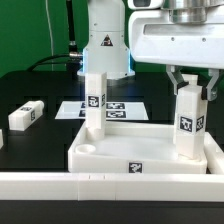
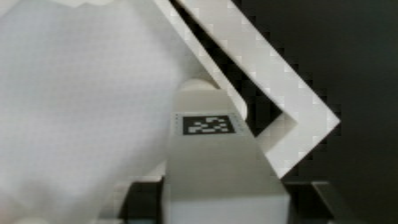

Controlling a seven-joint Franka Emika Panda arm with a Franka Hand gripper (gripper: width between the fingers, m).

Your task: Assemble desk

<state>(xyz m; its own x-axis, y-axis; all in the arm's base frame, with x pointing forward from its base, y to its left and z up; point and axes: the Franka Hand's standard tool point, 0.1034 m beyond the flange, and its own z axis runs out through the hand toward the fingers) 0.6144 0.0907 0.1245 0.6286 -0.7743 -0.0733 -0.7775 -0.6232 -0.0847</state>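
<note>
The desk slab [image 1: 150, 150] lies in the lower middle of the exterior view, rim upward, on the dark surface [image 1: 40, 150]. The standing leg [image 1: 95, 102] is upright in the slab's far corner on the left side of the picture, and I judge it as already mounted. The second leg [image 1: 188, 122] stands upright at the corner on the right side. My gripper [image 1: 188, 88] is pinching its upper end from both sides. In the wrist view I see the finger pads [image 2: 146, 200] pressed against it, one on each side. Whether this leg is fully seated, I cannot tell. A loose leg [image 1: 28, 115] lies at the left of the frame, well apart from the slab. The fourth one I do not see for sure. So I judge that about half of the work is left. The arm hangs straight down from the upper right of the frame, with the wrist vertical above that corner.
</note>
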